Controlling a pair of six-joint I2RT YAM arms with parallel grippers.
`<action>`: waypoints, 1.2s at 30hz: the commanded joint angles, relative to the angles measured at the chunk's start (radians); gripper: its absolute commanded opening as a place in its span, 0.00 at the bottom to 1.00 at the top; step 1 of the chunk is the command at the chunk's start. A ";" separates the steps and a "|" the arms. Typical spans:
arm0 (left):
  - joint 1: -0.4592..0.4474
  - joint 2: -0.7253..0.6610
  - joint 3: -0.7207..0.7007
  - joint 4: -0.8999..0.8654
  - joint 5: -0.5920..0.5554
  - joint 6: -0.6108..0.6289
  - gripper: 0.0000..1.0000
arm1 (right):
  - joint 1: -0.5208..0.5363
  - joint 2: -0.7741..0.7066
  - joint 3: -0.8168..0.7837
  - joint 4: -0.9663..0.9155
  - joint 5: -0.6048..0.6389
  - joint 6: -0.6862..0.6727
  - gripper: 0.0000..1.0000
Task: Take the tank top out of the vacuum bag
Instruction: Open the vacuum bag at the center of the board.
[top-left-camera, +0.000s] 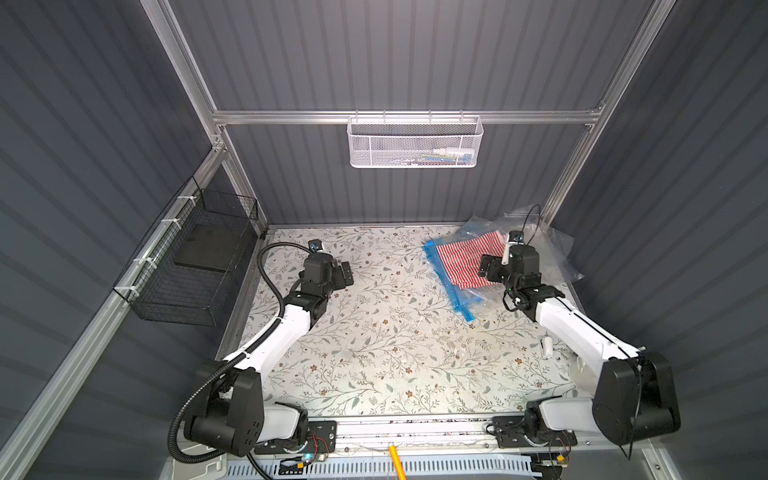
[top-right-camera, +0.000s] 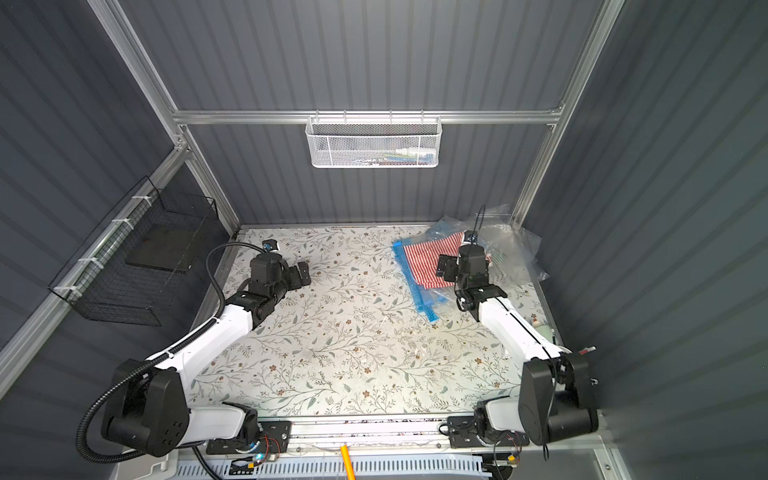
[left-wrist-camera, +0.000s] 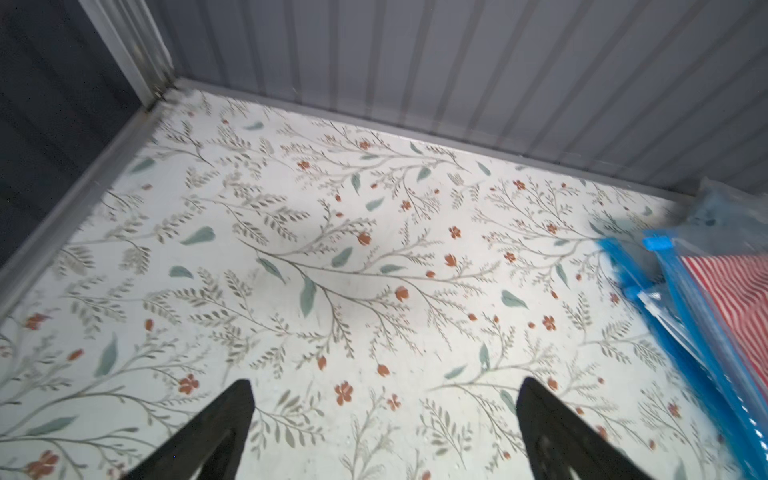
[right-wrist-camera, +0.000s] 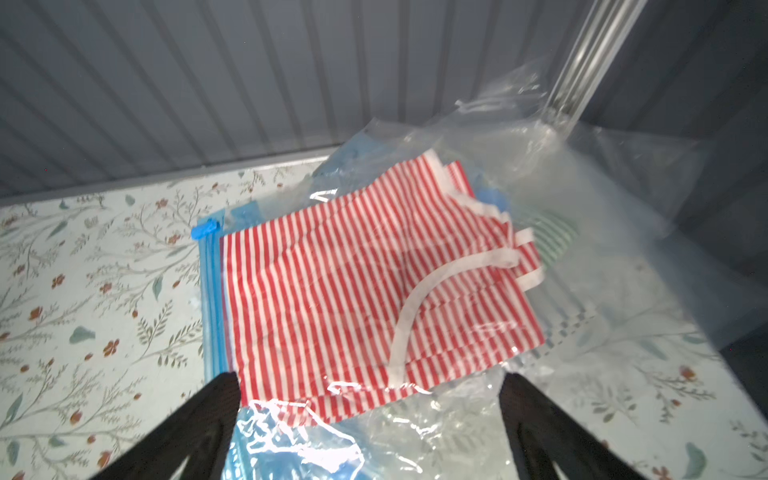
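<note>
Tank top (right-wrist-camera: 353, 282): in bag (right-wrist-camera: 615, 257), hem along blue zip (right-wrist-camera: 212, 291), just ahead of right gripper (right-wrist-camera: 372, 382), jaws apart, empty; left gripper (left-wrist-camera: 386, 384), likewise apart, well away.

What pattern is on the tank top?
Red and white stripes with white trim; the tank top shows best in the right wrist view.

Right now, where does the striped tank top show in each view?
Top view: tank top in the bag, far right corner of the table.
Top view: tank top in that same far right corner.
Left wrist: a sliver cut off at the frame's edge.
Right wrist: mid-frame, large.
Shared landmark: the bag's blue zip strip along the top's edge.
</note>
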 joint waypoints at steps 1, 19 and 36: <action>-0.004 0.018 0.029 -0.082 0.200 -0.070 1.00 | 0.041 0.064 0.080 -0.170 -0.047 0.035 0.99; -0.008 0.062 -0.132 0.007 0.366 -0.148 1.00 | 0.217 0.524 0.555 -0.513 0.076 -0.072 0.71; -0.008 0.071 -0.153 0.004 0.367 -0.154 1.00 | 0.322 0.636 0.587 -0.482 0.284 -0.171 0.65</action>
